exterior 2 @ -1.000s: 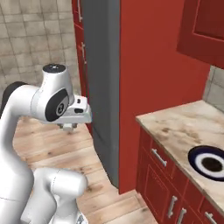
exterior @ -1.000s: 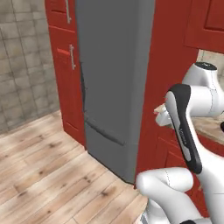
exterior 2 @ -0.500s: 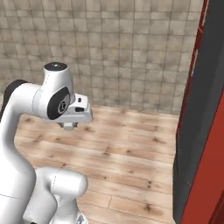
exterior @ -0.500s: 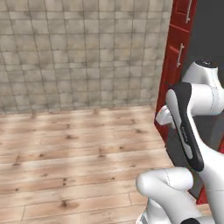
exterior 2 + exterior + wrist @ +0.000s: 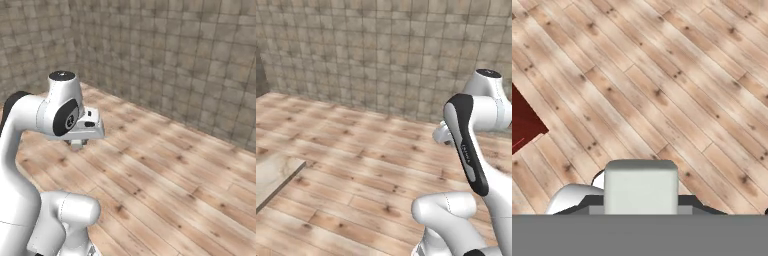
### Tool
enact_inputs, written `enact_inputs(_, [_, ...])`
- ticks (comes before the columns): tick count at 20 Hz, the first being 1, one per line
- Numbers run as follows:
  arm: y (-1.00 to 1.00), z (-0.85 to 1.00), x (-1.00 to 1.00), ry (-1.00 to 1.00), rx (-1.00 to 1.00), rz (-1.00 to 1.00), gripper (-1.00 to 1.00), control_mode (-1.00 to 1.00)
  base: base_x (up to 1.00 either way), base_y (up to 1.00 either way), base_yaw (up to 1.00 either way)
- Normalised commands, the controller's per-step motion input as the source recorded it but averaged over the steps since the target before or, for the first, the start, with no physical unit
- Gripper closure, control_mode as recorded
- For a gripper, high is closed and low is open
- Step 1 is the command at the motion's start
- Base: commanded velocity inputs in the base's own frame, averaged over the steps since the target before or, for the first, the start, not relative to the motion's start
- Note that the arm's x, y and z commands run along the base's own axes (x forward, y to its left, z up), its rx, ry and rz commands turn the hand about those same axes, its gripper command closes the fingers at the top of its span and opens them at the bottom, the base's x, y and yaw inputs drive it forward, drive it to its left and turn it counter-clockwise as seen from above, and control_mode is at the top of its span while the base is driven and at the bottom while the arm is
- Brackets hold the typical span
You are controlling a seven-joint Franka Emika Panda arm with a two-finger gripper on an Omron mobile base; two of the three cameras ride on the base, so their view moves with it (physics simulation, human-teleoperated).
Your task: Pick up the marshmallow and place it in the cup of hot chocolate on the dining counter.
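- I am looking out over a plank floor of pale and brown wood point(image 5: 356, 165) that runs back to a wall of grey-beige square stone tiles point(image 5: 381, 55).
- The white arm with dark joints point(image 5: 468, 130) stands folded upright over its base, its hand held at about chest height and aimed down at the wood floor.
- The two-finger claw point(image 5: 76, 143) hangs under the white hand block in the right base view. I see only a small pale stub there, so I cannot tell whether the claw has hold of anything.
- At the lower left edge of the left base view, a corner of a beige marble slab with brown veins point(image 5: 273, 175) juts into sight. I judge this may be the dining counter, though too little shows to be sure.
- In the hand view, a dark red panel point(image 5: 524, 122) cuts in at the left edge, above the floor planks.
- Neither the small white marshmallow nor the dark cup of hot chocolate is where I can locate it.
- My judgement: the task is partway through. Reaching the counter and getting the marshmallow into the cup both remain.
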Motion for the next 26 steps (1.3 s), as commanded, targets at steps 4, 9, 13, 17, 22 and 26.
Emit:
enact_inputs(4, [0.0,0.0,0.0,0.0,0.0,0.0,1.0,1.0,0.05,0.32,0.59])
enact_inputs(9, [0.0,0.0,0.0,0.0,0.0,0.0,1.0,1.0,0.12,0.3,0.5])
enact_inputs(13, [0.0,0.0,0.0,0.0,0.0,0.0,1.0,1.0,0.23,0.2,0.45])
enact_inputs(17, [0.0,0.0,0.0,0.0,0.0,0.0,1.0,1.0,0.32,0.13,0.46])
enact_inputs(22, [0.0,0.0,0.0,0.0,0.0,0.0,1.0,1.0,0.29,0.02,0.57])
enact_inputs(26, [0.0,0.0,0.0,0.0,0.0,0.0,1.0,1.0,0.28,0.0,0.6])
